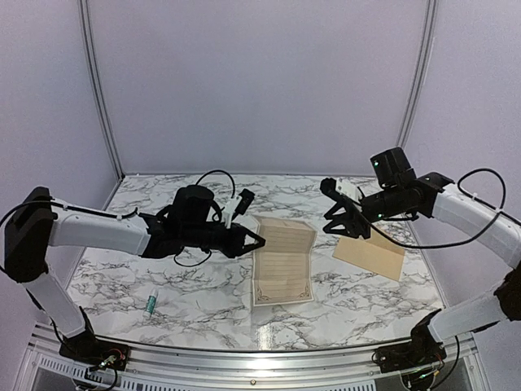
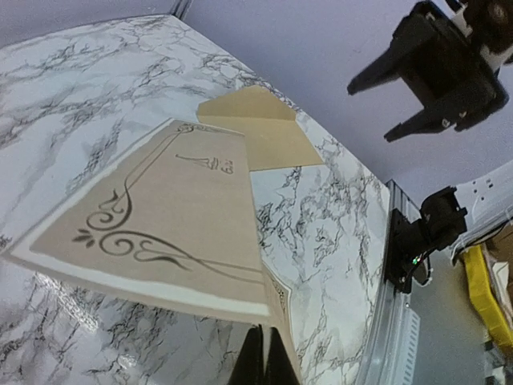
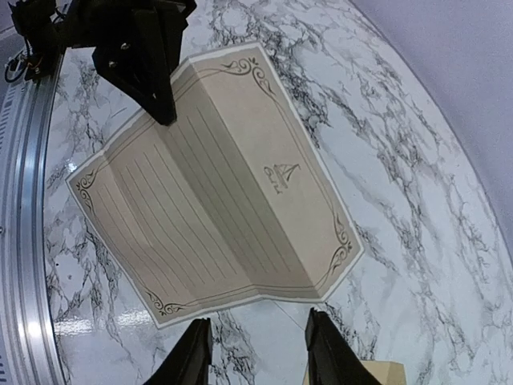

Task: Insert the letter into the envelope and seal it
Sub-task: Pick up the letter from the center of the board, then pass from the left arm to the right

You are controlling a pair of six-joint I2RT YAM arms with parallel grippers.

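Left pincer point(image 1: 260, 242) clamps the thin, creased, ornate-bordered letter point(image 1: 285, 265).

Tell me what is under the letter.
Under the letter, lifted at one edge by the left gripper, only marble table shows. The envelope lies apart. The patch beneath the sheet's flat part is covered.

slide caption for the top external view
Left gripper pinches the creased letter by its edge, jaws shut; right gripper hangs near the envelope, jaws open.
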